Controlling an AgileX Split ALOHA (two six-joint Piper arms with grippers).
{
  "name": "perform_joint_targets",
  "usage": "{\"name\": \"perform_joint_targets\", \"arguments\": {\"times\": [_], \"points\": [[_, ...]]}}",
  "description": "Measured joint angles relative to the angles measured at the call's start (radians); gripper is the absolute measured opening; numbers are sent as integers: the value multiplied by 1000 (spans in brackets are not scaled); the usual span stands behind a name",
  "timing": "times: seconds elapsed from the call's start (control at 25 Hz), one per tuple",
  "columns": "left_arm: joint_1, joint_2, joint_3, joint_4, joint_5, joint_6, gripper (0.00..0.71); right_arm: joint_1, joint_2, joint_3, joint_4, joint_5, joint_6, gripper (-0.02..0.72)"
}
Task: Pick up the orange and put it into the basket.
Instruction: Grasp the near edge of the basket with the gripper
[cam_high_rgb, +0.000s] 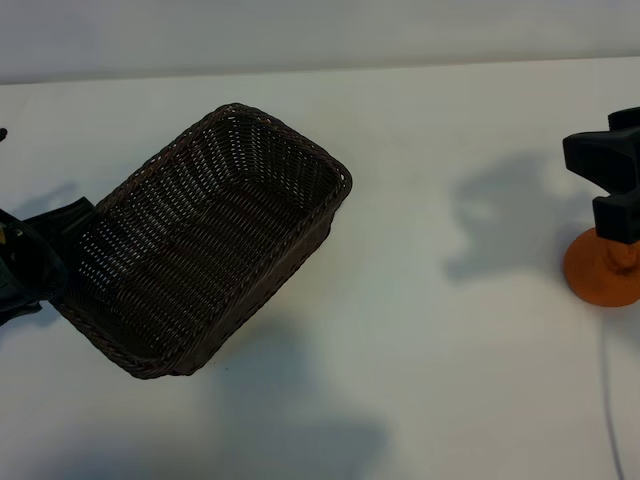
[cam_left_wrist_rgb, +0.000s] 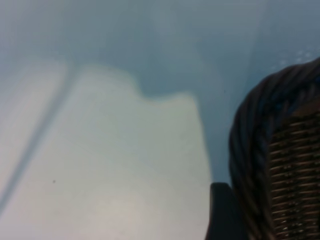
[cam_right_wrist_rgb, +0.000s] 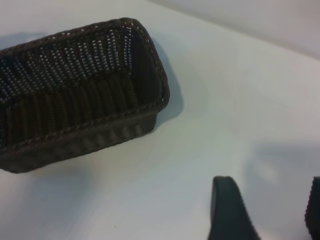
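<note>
Exterior only: orange (cam_high_rgb: 600, 275) under right gripper (cam_high_rgb: 606, 190), open, empty | left gripper (cam_high_rgb: 45, 262) at basket (cam_high_rgb: 290, 131) rim, grip unclear

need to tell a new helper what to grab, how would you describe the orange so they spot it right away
Start at the white table and skip the big dark wicker basket left of centre. Look to the far right edge, under the black right gripper, well apart from the basket. The orange sits there, partly hidden, the only bright orange, rounded thing in the scene.
</note>
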Motion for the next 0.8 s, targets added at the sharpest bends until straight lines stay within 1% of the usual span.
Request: {"name": "perform_joint_targets", "arguments": {"times": [0.36, 0.8], "points": [[0, 60, 0, -7, -4, 5, 473, 0, 0, 0, 0, -1, 0, 387], [0, 184, 0, -36, -83, 23, 473, 0, 0, 0, 0, -2, 0, 386]]}}
